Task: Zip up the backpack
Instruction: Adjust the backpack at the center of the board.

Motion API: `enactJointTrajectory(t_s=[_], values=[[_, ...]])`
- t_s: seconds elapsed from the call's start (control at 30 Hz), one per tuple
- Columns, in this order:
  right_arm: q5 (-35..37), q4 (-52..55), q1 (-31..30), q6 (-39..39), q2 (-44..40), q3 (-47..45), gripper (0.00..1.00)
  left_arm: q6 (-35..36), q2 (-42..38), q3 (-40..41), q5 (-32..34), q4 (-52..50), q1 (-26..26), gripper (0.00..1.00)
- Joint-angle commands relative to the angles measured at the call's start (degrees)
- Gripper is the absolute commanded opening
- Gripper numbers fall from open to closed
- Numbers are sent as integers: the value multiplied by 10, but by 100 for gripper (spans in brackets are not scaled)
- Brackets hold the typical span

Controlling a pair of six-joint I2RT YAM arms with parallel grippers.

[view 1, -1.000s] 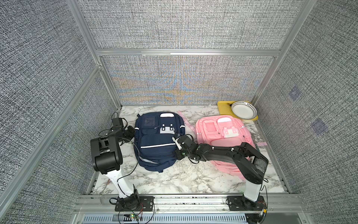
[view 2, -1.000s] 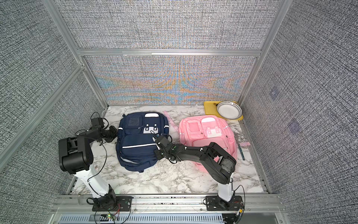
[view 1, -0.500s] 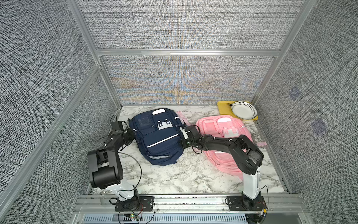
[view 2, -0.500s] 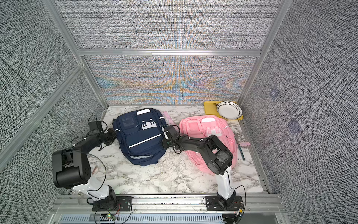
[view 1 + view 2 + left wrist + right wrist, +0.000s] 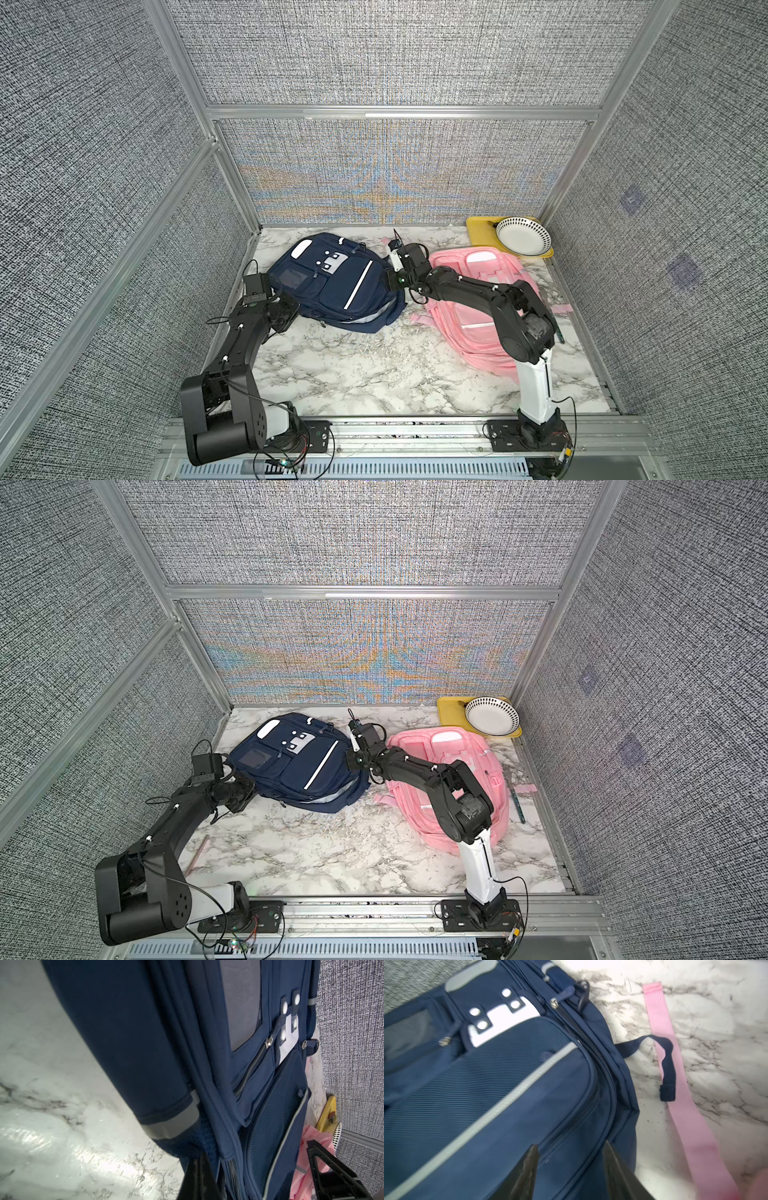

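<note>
Right wrist — right tool [image 5: 570,1143] parted over navy backpack [image 5: 477,1095].

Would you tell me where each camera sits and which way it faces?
Both top views: high at the front, looking down on the table; left arm, right arm whole.
Left wrist: low beside the navy backpack, looking along it; left gripper clamps its edge.
Right wrist: above that backpack, looking down; right gripper open.
Shared: both wrist views show its white patch.

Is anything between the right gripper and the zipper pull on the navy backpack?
Nothing visible. The right gripper is open over the navy backpack, and bare fabric and zipper track lead to the zipper pull.
</note>
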State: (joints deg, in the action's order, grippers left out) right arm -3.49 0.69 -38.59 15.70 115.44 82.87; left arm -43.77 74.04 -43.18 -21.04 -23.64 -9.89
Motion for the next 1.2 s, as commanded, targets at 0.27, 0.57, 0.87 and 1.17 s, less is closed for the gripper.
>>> enactJointTrajectory(t_s=[0.27, 0.57, 0.87, 1.17], values=[[23, -29, -92, 21, -175, -164, 57, -14, -14, 22, -21, 4, 8, 0], [144, -204, -281, 54, -216, -324, 60, -22, -28, 22, -33, 7, 10, 0], [196, -342, -340, 113, -110, -294, 64, -39, -41, 32, -43, 24, 15, 0], [226, -394, -356, 154, -16, -230, 67, -57, -60, 40, -59, 40, 26, 0]])
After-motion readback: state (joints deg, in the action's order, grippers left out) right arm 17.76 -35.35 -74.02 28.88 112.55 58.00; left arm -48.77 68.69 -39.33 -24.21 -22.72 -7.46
